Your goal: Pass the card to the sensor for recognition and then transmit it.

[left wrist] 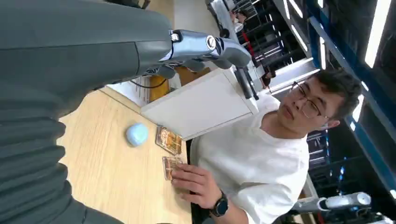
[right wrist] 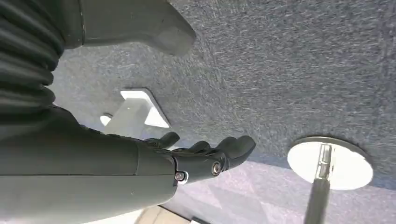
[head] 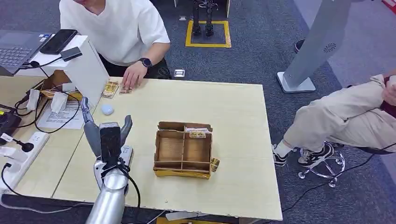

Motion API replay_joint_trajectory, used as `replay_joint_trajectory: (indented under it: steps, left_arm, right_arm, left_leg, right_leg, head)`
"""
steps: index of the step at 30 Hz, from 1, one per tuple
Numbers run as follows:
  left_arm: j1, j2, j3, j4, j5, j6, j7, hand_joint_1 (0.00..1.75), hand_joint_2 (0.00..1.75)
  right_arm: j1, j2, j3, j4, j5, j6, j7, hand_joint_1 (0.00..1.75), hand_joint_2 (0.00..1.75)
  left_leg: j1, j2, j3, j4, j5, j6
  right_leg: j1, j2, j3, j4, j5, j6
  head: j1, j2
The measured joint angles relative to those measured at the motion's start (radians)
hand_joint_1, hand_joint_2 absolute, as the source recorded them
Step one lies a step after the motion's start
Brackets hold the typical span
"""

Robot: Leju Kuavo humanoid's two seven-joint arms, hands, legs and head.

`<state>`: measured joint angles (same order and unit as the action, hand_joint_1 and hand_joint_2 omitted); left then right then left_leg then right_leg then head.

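A pale wood-grain bench [head: 233, 121] stands on a speckled dark grey-blue carpet [head: 261, 46]. On the bench sits a brown cardboard tray [head: 183, 150] with yellow-gold edging. Two small cards [head: 110, 88], tan with gold patterning, lie beside a person's hand [head: 134, 74]; the person wears a white T-shirt [head: 116, 28] and a black wristwatch [head: 146, 62]. A pale blue rounded object [head: 107, 109] lies near a white box [head: 86, 70]. The left hand [head: 106, 133] is grey and black on a silver arm. The right hand [right wrist: 205, 156] is dark grey. On the carpet, a yellow square outline [head: 208, 33].
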<state>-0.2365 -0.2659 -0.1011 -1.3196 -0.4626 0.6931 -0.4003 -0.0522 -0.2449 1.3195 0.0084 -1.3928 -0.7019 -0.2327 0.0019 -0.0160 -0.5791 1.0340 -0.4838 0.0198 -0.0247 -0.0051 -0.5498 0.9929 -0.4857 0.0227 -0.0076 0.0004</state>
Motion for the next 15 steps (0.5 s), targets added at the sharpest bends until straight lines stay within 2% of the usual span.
replay_joint_trajectory:
  steps: [8, 11, 15]
  left_arm:
    - [0.161, -0.011, -0.036, -0.192, 0.106, 0.005, -0.181, 0.0, 1.75]
    - [0.208, -0.01, -0.037, -0.261, 0.092, 0.006, -0.241, 0.0, 1.75]
    - [0.248, -0.009, -0.037, -0.321, 0.043, 0.006, -0.27, 0.0, 1.75]
  right_arm:
    - [0.027, -0.008, -0.019, 0.0, -0.01, 0.0, 0.002, 0.0, 1.75]
    - [0.029, -0.013, -0.019, 0.0, -0.005, 0.0, 0.002, 0.0, 1.75]
    - [0.024, -0.018, -0.019, 0.0, 0.011, 0.0, 0.003, 0.0, 1.75]
  left_leg:
    - [0.0, 0.0, -0.001, 0.0, 0.0, 0.001]
    - [0.0, 0.0, -0.001, 0.0, 0.0, 0.001]
    - [0.0, 0.0, -0.001, 0.0, 0.0, 0.001]
  right_leg:
    - [0.0, 0.0, -0.001, 0.0, 0.0, 0.0]
    - [0.0, 0.0, -0.001, 0.0, 0.0, 0.0]
    - [0.0, 0.0, -0.001, 0.0, 0.0, 0.0]
  head:
    - [0.0, 0.0]
    - [0.0, 0.0]
    - [0.001, 0.0]
